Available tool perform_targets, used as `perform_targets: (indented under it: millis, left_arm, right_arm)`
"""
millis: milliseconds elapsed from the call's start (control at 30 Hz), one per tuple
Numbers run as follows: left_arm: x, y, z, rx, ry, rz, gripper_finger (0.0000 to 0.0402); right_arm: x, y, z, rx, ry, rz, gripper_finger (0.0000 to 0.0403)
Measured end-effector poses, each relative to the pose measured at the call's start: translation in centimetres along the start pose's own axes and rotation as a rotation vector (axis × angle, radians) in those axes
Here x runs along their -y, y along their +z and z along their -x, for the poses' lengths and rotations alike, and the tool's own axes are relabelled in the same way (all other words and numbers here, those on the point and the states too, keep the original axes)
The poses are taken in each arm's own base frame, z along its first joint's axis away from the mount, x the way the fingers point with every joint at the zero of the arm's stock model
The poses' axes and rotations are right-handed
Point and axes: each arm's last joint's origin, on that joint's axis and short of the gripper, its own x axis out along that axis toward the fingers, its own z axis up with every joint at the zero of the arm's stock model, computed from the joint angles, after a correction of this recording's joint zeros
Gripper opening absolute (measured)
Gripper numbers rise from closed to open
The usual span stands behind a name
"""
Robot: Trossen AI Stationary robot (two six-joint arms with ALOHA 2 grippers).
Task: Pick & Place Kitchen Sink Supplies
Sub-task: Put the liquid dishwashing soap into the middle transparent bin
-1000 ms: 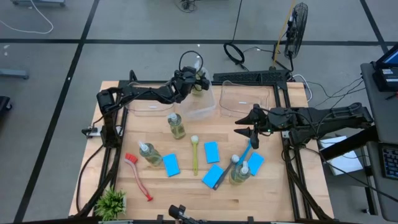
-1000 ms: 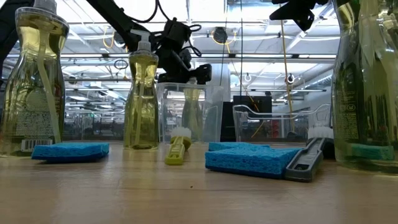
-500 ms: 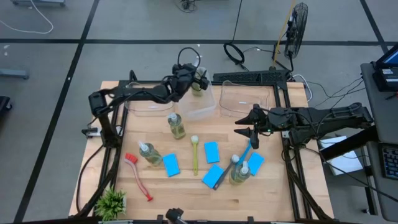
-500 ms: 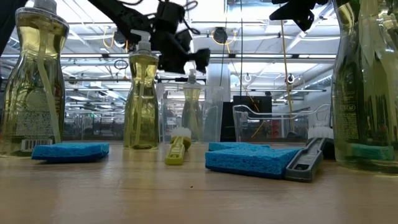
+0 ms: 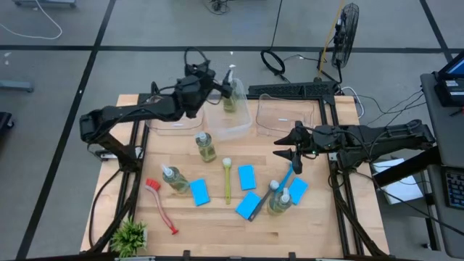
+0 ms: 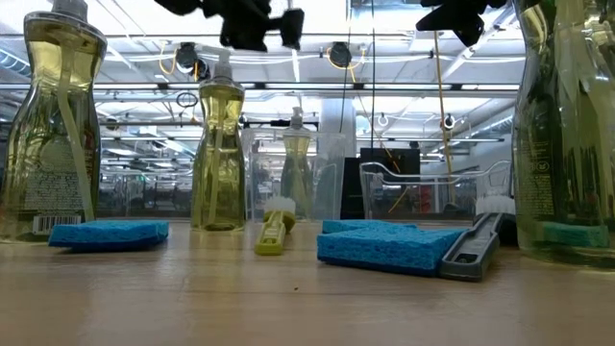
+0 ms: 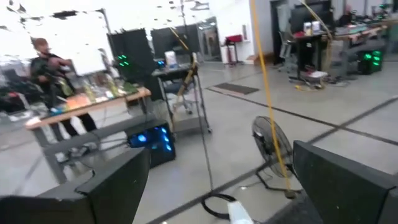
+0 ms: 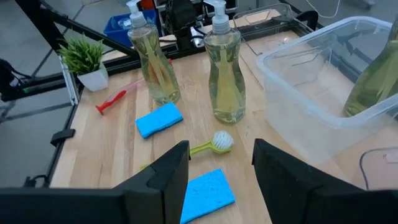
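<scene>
One pump bottle [image 5: 230, 101] stands upright in the middle clear tub [image 5: 233, 127]; its pump top [image 7: 238, 211] shows in the left wrist view. My left gripper [image 5: 214, 85] hangs open, high above the tub's left side and clear of the bottle. Three more bottles [image 5: 205, 146] [image 5: 174, 179] [image 5: 280, 201] stand on the table. Around them lie several light-blue sponges [image 5: 247, 176] and the red [image 5: 161, 205], yellow-green [image 5: 227, 180] and blue [image 5: 284, 177] brushes. My right gripper [image 8: 221, 180] is open, with nothing between its fingers, raised above the blue brush.
Clear tubs stand left [image 5: 170, 122] and right [image 5: 286, 116] of the middle one along the far edge. A small potted plant [image 5: 130, 235] sits at the near left corner. Bare wood lies along the near edge, right of the plant.
My left gripper has risen well above the middle tub and drawn back toward the table's left edge, away from the bottle. The bottle stays upright in the tub.
</scene>
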Motion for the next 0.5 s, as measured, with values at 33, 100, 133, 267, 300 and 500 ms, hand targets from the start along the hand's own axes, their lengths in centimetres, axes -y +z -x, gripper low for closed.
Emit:
perform_targets:
  millis: [33,100,133,267,300,500]
  left_arm:
    - [-0.2,0.6,0.5,0.009,0.011,-0.002,0.0392]
    - [-0.3,1.5,1.5,0.030,0.013,-0.006,0.0392]
    - [-0.4,1.9,2.0,0.037,0.013,-0.007,0.0392]
    - [-0.5,3.4,4.0,0.065,0.007,0.009,0.0392]
    - [-0.5,3.8,4.5,0.070,0.006,0.013,0.0392]
    - [-0.2,5.2,7.1,0.092,-0.057,0.038,0.0392]
  right_arm:
    - [0.0,0.0,0.0,0.000,0.000,0.010,0.0167]
    - [0.0,0.0,0.0,0.000,0.000,0.027,0.0167]
    - [0.0,0.0,0.0,-0.001,0.000,0.031,0.0167]
    - [0.2,-0.2,0.6,-0.020,-0.005,0.058,0.0167]
    - [0.3,-0.3,0.8,-0.026,-0.007,0.061,0.0167]
    - [0.8,-0.7,3.2,-0.032,-0.008,0.076,0.0167]
